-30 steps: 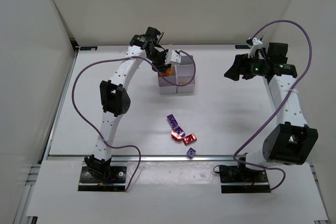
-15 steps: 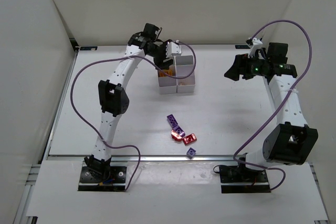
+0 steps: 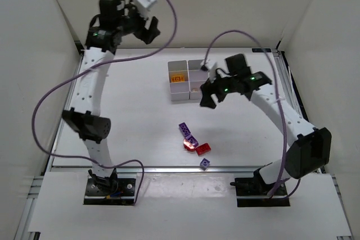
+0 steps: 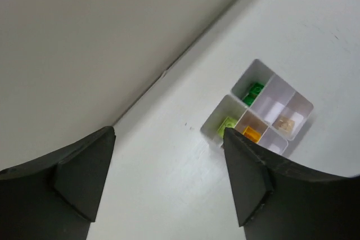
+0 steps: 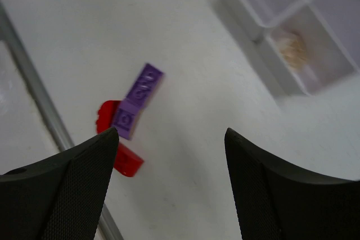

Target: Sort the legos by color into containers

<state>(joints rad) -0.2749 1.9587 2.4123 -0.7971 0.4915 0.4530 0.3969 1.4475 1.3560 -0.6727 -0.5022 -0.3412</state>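
Note:
The white containers (image 3: 181,95) stand at mid-table; an orange lego (image 3: 178,77) lies in the left middle bin. The left wrist view shows the containers (image 4: 216,123) holding a green lego (image 4: 253,90), a yellow-green one (image 4: 228,123), an orange one (image 4: 251,133) and a tan one (image 4: 285,125). Loose purple legos (image 3: 184,128) and red legos (image 3: 203,149) lie near the front edge. My left gripper (image 3: 149,27) hangs high by the back wall, open and empty (image 4: 169,133). My right gripper (image 3: 207,98) hovers beside the containers' right front corner, open and empty (image 5: 171,133), with the purple legos (image 5: 143,91) and red legos (image 5: 126,161) below its left finger.
White walls close in the table on the left, back and right. A metal rail (image 3: 169,167) runs along the front edge, with one purple brick (image 3: 205,163) lying on it. Purple cables loop from both arms.
My left gripper opened, left the orange brick in its bin and rose up and to the left. My right arm swung from the back right to the containers' right side.

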